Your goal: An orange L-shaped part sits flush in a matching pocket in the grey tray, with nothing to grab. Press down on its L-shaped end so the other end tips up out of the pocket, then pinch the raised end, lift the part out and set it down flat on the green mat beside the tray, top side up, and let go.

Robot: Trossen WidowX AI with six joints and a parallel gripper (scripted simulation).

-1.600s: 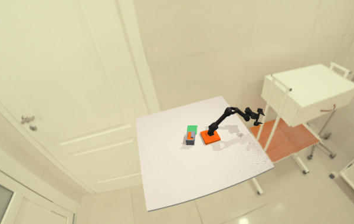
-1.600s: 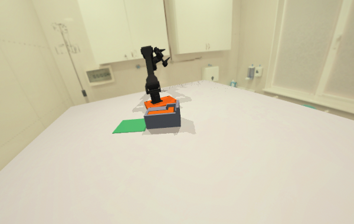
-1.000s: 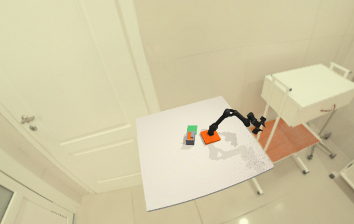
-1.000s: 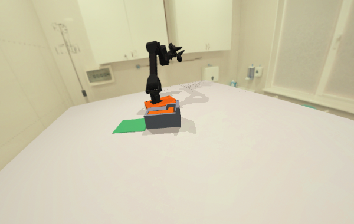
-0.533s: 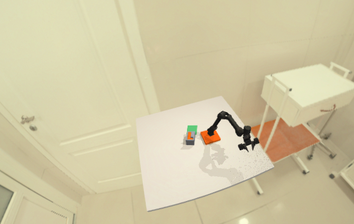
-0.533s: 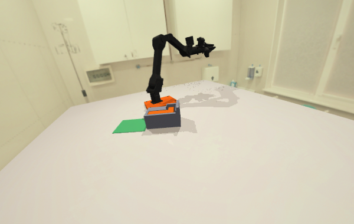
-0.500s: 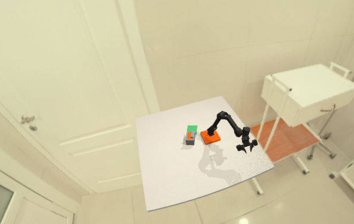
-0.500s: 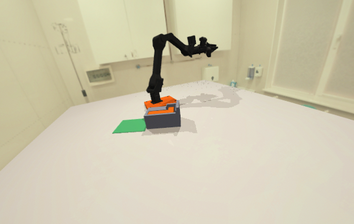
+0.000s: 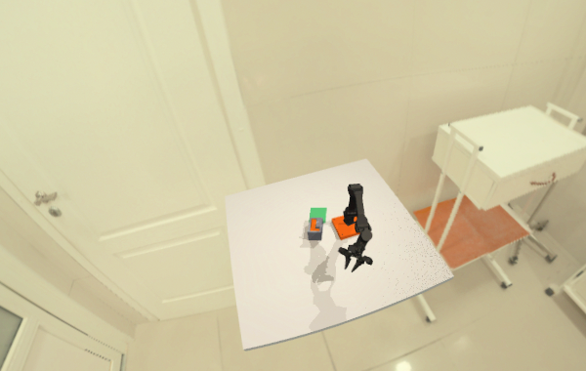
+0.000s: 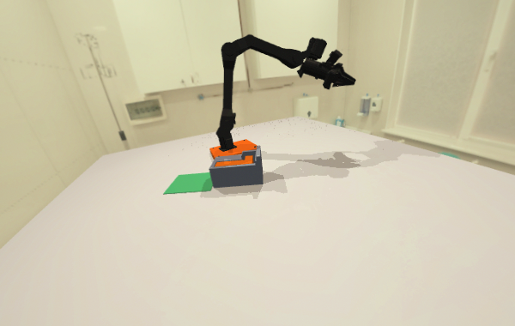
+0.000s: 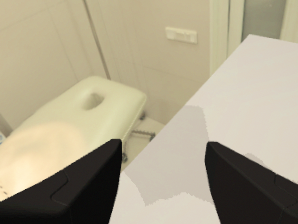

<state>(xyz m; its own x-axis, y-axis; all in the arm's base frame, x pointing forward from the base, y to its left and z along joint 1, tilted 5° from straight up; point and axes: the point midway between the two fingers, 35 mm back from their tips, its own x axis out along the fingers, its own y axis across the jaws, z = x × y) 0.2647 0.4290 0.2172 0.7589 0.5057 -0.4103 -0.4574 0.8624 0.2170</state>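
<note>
Gripper (image 9: 351,269) (image 10: 354,81) (image 11: 164,149) raised above table (image 9: 276,293) (image 10: 269,249) (image 11: 250,100), fingers apart, nothing between. Orange part (image 9: 313,226) (image 10: 234,162) seated in grey tray (image 9: 314,235) (image 10: 238,177), beside green mat (image 9: 318,214) (image 10: 188,184).

Beige walls are joined by a panelled white door (image 9: 125,122), fitted with a metal handle (image 9: 45,197). A white cart (image 9: 540,142) is placed near the white table (image 9: 276,293) (image 10: 269,249) (image 11: 250,100). In the exterior view, 2 frosted panes are set in a window frame (image 10: 479,73). A padded couch (image 11: 65,120) is seen in the wrist view. Light is reflected by the tiled floor (image 9: 276,337).
</note>
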